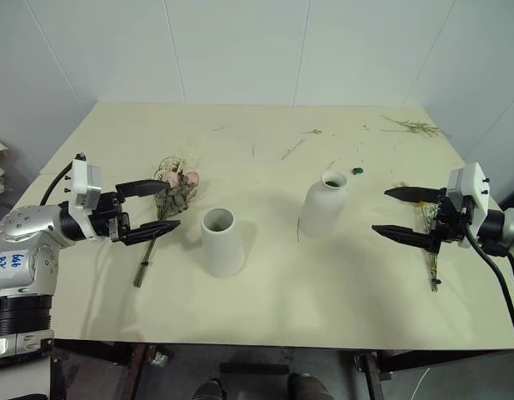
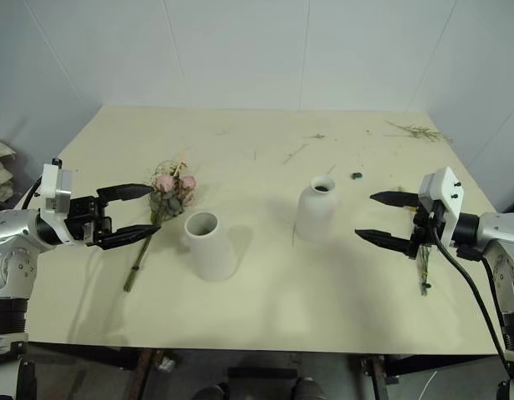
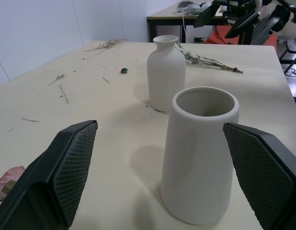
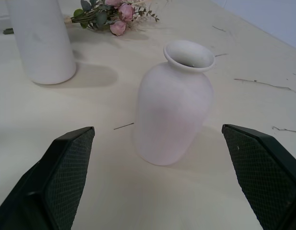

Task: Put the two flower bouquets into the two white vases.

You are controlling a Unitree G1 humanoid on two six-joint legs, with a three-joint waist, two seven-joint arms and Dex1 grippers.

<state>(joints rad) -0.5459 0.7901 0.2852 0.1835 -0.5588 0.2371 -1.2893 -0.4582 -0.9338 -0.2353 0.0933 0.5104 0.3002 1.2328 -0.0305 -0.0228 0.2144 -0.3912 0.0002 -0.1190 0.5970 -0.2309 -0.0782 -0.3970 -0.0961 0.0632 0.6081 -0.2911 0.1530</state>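
On the cream tabletop [image 1: 265, 308], the matte white cone vase [image 1: 222, 242] and the white narrow-necked bottle vase [image 1: 326, 205] stand upright between the two hands. The left hand [image 1: 161, 207], fingers wide, hovers over the pink-rose bouquet [image 1: 175, 190]. The right hand [image 1: 388, 211], also wide and empty, hangs beside the slim dried bouquet [image 1: 431, 250] lying flat.

Wide bare gap between cone vase [image 1: 222, 242] and bottle vase [image 1: 325, 208] mid-table [image 1: 265, 317]; front edge strip open, bouquets lie toward the side edges.
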